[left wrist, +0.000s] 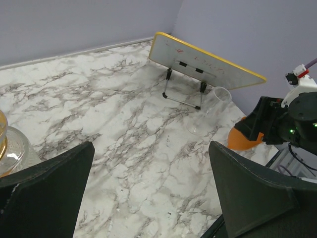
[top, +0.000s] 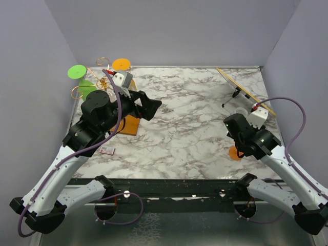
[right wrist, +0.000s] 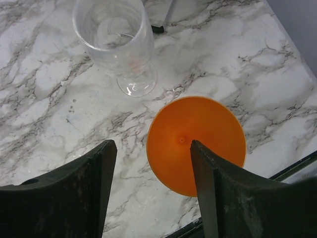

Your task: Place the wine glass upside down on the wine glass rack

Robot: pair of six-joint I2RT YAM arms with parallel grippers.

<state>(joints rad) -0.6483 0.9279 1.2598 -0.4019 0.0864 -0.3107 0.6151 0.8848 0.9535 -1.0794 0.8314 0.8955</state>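
Starting from the top view, you see the thin gold wire wine glass rack on its flat orange-brown wooden base (top: 129,125) at far left, well apart from the clear wine glass (top: 234,152) standing upright beside an orange disc at right. From the left wrist, the left gripper (left wrist: 148,193) gapes wide, holding nothing. From the right wrist, the right gripper (right wrist: 151,148) stands apart, part of the disc seen between its jaws, not clamped. Treat the glass as light, slick and fragile; you'd likely do best to hold the stem just above the foot.

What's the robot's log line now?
right gripper: open above orange disc | wine glass: upright on table | left gripper: open near rack
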